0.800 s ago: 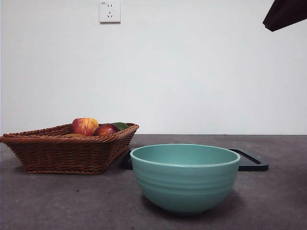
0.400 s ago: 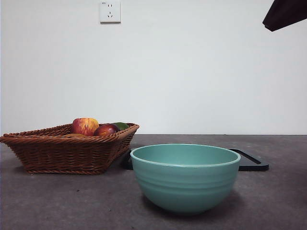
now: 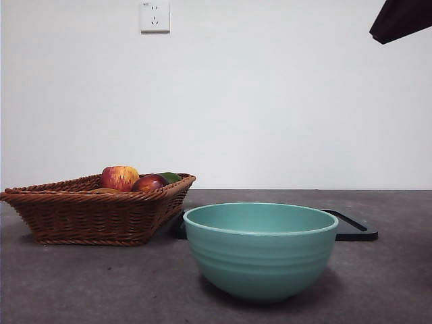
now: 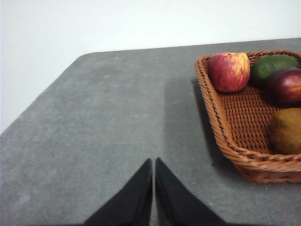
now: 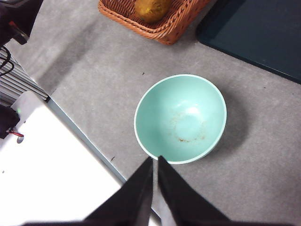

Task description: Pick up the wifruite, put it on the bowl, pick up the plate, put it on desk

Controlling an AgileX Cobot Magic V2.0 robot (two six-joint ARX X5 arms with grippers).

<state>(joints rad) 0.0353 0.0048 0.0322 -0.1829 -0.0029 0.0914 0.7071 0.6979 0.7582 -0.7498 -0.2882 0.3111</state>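
The brown oval wifruite [image 4: 285,131] lies in the wicker basket [image 4: 235,141], also seen from above as the wifruite [image 5: 151,9]; in the front view only a sliver of the wifruite [image 3: 104,191] peeks over the basket rim. The teal bowl [image 3: 260,250] stands empty on the dark grey desk [image 3: 101,283], and the bowl [image 5: 180,117] shows below and to the left of my right gripper [image 5: 155,162], which is shut and high above it. My left gripper [image 4: 154,165] is shut over bare desk beside the basket. A black arm tip [image 3: 399,20] shows at the top right corner.
The basket [image 3: 94,209] also holds a red-yellow apple [image 3: 119,177], a dark red fruit [image 3: 149,183] and a green fruit [image 3: 171,177]. A flat black tray [image 3: 351,226] lies behind the bowl. The desk's edge [image 5: 84,141] runs near the bowl.
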